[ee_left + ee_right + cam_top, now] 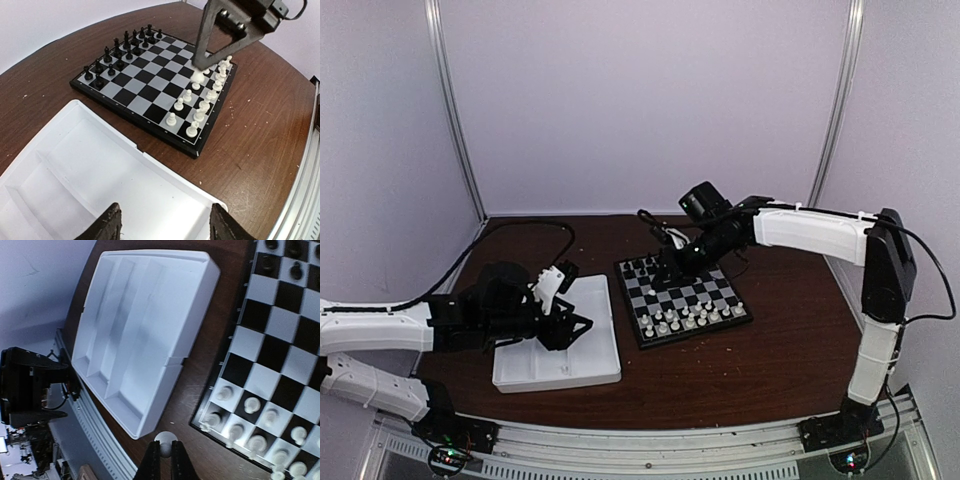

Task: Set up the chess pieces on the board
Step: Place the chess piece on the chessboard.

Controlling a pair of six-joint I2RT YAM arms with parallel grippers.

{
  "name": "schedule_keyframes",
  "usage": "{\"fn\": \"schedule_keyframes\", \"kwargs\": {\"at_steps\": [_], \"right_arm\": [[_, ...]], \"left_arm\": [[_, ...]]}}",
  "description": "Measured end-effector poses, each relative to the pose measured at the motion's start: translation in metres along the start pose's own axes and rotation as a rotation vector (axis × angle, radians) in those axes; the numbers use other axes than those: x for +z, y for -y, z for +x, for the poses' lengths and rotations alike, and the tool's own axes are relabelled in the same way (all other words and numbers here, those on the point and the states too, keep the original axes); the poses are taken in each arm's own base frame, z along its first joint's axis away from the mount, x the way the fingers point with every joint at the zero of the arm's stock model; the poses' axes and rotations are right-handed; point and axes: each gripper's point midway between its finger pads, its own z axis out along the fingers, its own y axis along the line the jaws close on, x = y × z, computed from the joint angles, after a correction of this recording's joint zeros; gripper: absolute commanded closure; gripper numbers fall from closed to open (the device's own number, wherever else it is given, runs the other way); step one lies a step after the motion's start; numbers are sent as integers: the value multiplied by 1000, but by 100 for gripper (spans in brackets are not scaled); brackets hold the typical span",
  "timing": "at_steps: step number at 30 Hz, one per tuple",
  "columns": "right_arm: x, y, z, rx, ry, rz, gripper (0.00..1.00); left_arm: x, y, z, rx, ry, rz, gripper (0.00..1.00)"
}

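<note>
1. We see the right gripper [165, 445] closed on one tiny white plastic chessman [165, 438], above the small black-rimmed chequered chessboard [145, 92].
2. Other white chessmen [200, 107] stand along the board's near edge.
3. The left gripper [165, 225] hangs open over the white compartmented plastic tray [100, 165].

Black-and-pale chequered board [150, 87], white chess pieces [192, 130], black chessmen [107, 53], white tray [75, 160].
</note>
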Motion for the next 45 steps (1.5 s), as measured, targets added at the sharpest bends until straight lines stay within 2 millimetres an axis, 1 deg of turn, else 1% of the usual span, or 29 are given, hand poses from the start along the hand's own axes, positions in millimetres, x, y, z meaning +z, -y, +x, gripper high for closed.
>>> {"fn": "schedule_keyframes", "kwargs": {"at_steps": [4, 6, 8, 11, 13, 17, 19, 21, 24, 27, 35, 39, 45], "right_arm": [[-43, 32, -11, -81, 80, 214, 99], [-59, 47, -15, -110, 115, 315, 100], [-70, 62, -14, -128, 133, 407, 100], [-80, 90, -9, -128, 127, 545, 100], [-83, 109, -1, -116, 107, 616, 100], [-89, 148, 18, -71, 62, 709, 100], [-92, 163, 25, -44, 49, 730, 100], [-94, 172, 28, -24, 51, 737, 100], [-95, 180, 24, -8, 77, 731, 100], [-92, 183, 21, 2, 93, 712, 100], [-68, 195, 24, 26, 67, 673, 100], [-63, 197, 24, 29, 62, 655, 98], [-61, 195, 26, 25, 51, 641, 96]], "left_arm": [[-1, -6, 0, -9, 4, -33, 41], [0, -8, 1, -11, -3, -45, 41], [2, -10, 5, -13, -16, -55, 41], [8, -13, 14, -17, -54, -72, 41], [10, -15, 19, -20, -75, -85, 41], [13, -18, 19, -27, -87, -106, 41], [14, -19, 20, -29, -92, -112, 41], [15, -20, 20, -32, -96, -117, 41], [17, -19, 18, -35, -101, -119, 41], [17, -19, 17, -36, -103, -120, 41], [19, -20, 20, -35, -114, -123, 41], [22, -20, 19, -34, -124, -125, 41], [24, -20, 22, -33, -134, -127, 41]]}}
